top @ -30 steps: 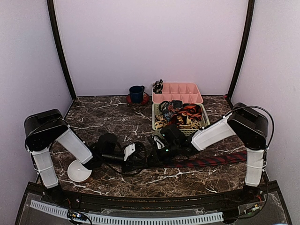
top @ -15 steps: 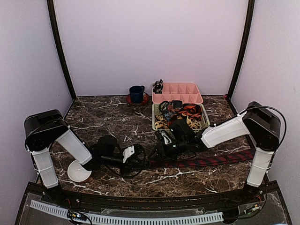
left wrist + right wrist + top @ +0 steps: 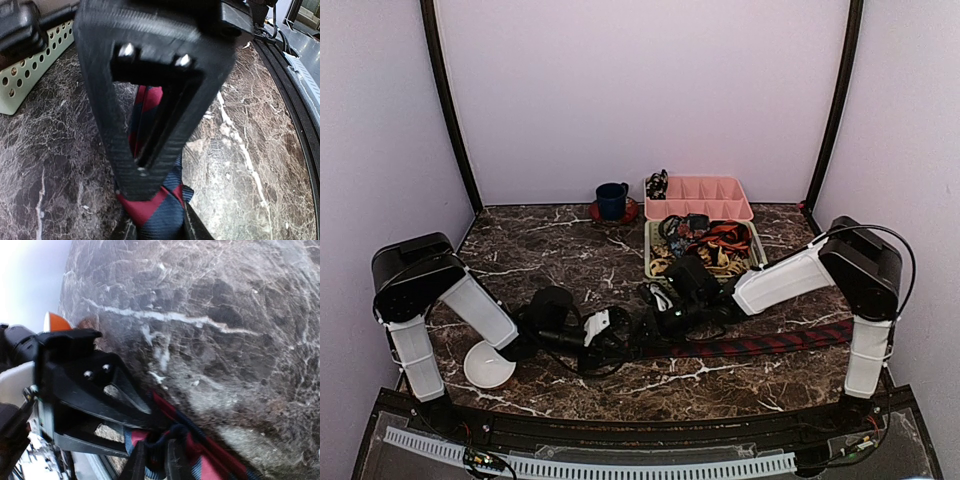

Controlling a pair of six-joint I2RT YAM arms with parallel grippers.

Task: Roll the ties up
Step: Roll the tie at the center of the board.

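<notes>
One of the ties (image 3: pixel 760 345), dark with red diagonal stripes, lies stretched across the marble from the middle toward the right edge. Its left end is bunched where both grippers meet. My left gripper (image 3: pixel 610 328) pinches the navy-and-red fabric (image 3: pixel 162 212) between its fingertips (image 3: pixel 124 232) in the left wrist view. My right gripper (image 3: pixel 658 312) comes in from the right, and its fingers (image 3: pixel 175 460) are shut on a dark fold of the same tie (image 3: pixel 215 460). Each wrist view shows the other gripper's black finger frame close in front.
A green perforated basket (image 3: pixel 651 252) heaped with more ties stands just behind the grippers, and its wall (image 3: pixel 25 75) shows in the left wrist view. Behind it sits a pink compartment tray (image 3: pixel 720 212). A blue cup (image 3: pixel 612 200) rests on a red saucer. A white bowl (image 3: pixel 488 365) lies by the left arm.
My right gripper pulled back to the right and opened, then returned left and closed on the tie's end. My left gripper shifted slightly right, still holding the tie.
</notes>
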